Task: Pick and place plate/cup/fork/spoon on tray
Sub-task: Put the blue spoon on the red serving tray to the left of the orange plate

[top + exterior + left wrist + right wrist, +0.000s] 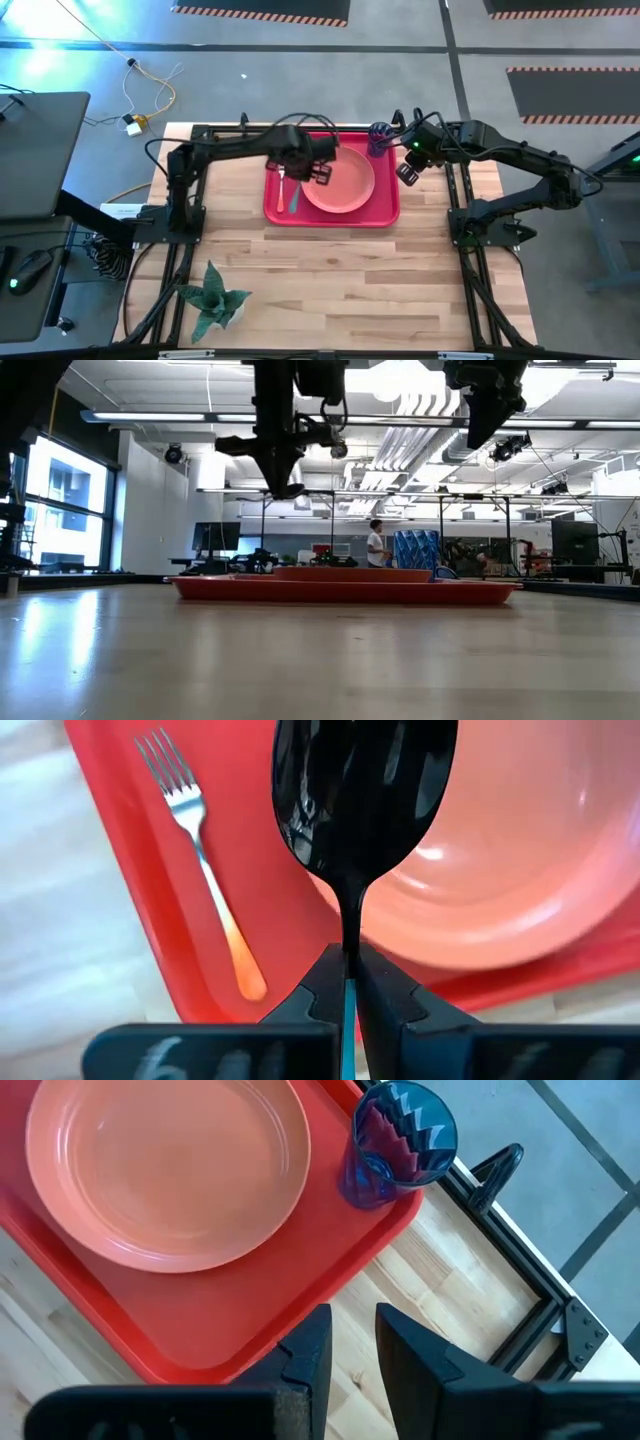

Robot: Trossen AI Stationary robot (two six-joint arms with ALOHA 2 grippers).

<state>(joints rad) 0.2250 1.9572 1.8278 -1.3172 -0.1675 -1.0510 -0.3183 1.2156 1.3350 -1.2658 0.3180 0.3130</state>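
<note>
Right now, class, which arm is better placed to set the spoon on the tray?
Left. Its hand grips the spoon above the tray, beside the fork. The right hand holds nothing, off the tray's edge.

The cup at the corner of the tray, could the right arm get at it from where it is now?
Probably yes. The cup stands upright in the tray's corner, apart from the plate. The right gripper hangs empty, jaws parted, just off that edge with nothing between. The left gripper is over the tray's left part, holding the spoon.

Small potted plant [212, 297] near table edge, yellow cable [150, 92] on floor
</note>
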